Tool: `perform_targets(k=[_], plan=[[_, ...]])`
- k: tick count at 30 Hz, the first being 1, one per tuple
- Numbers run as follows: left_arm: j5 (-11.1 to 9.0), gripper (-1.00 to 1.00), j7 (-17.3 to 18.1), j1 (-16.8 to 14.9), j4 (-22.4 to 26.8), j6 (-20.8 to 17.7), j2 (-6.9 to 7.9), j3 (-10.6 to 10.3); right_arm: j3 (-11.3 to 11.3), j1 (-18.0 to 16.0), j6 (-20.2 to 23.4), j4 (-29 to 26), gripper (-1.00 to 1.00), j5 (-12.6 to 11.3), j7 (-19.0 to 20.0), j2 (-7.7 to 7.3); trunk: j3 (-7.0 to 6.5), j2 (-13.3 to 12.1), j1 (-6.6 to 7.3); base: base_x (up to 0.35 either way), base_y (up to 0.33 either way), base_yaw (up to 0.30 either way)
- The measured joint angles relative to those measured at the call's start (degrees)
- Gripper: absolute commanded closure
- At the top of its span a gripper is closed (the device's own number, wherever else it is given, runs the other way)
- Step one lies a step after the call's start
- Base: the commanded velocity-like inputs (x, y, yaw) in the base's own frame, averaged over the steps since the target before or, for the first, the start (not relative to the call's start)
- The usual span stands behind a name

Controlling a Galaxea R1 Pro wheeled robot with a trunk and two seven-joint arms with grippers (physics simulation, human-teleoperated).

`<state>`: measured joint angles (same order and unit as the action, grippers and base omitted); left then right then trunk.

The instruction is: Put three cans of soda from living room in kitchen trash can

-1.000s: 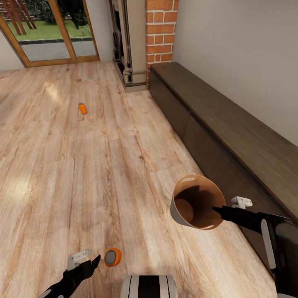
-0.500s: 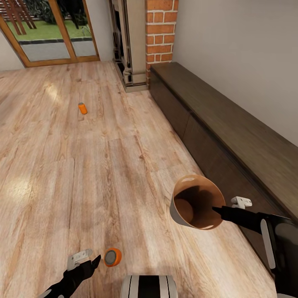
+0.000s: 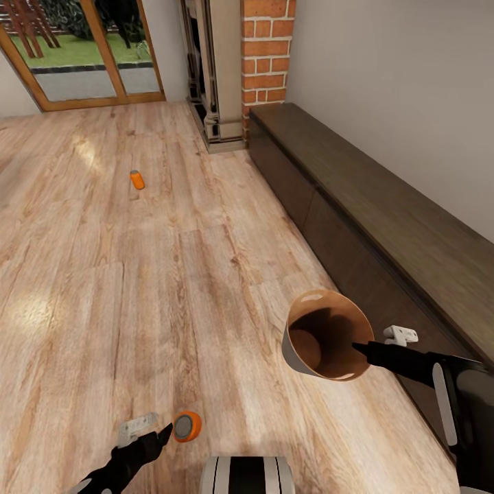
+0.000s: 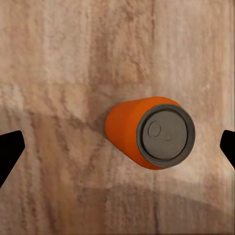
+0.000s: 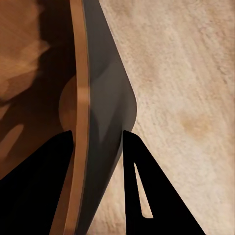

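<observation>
An orange can of soda (image 3: 186,426) sits on the wood floor just in front of my base, its grey top facing up at the camera. My left gripper (image 3: 156,435) hangs open right beside it; in the left wrist view the can (image 4: 149,132) lies between the spread fingertips (image 4: 11,149) without touching them. A second orange can (image 3: 137,180) stands far off on the floor. My right gripper (image 3: 359,350) is shut on the rim of the tash can (image 3: 322,334), held tilted above the floor, its copper inside (image 5: 34,88) showing.
A long dark bench (image 3: 384,226) runs along the right wall, close to my right arm. The red-brick fireplace (image 3: 267,55) and a glass door (image 3: 82,55) stand at the far end. Open wood floor (image 3: 103,274) stretches to the left.
My left gripper has edged slightly right and lower, closer to the near orange can. The right arm and tash can have not moved.
</observation>
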<state>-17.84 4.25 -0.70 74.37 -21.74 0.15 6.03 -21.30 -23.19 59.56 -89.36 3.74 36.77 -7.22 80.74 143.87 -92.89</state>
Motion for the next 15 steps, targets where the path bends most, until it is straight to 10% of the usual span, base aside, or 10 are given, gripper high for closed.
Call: perform_targets(k=[6,11,15], plan=[[0.5,-1.0,-0.6,0.0,1.0,-4.1,-1.85,-3.8,0.0,0.0,0.0,0.0,1.0,0.0,-0.1,-0.07,0.0,0.0,0.0,0.0,0.0,0.0],[9.7,-1.0,-0.7,0.0,3.6,-7.9,-6.64,-6.2,-0.1,0.0,-0.1,0.0,1.0,0.2,0.1,-0.4,0.0,0.0,0.0,0.0,0.0,0.0],[11.0,-1.0,-0.7,0.0,4.2,-8.0,-7.07,-6.3,0.0,0.0,0.0,0.0,1.0,-0.1,0.2,-0.42,0.0,0.0,0.0,0.0,0.0,0.0]])
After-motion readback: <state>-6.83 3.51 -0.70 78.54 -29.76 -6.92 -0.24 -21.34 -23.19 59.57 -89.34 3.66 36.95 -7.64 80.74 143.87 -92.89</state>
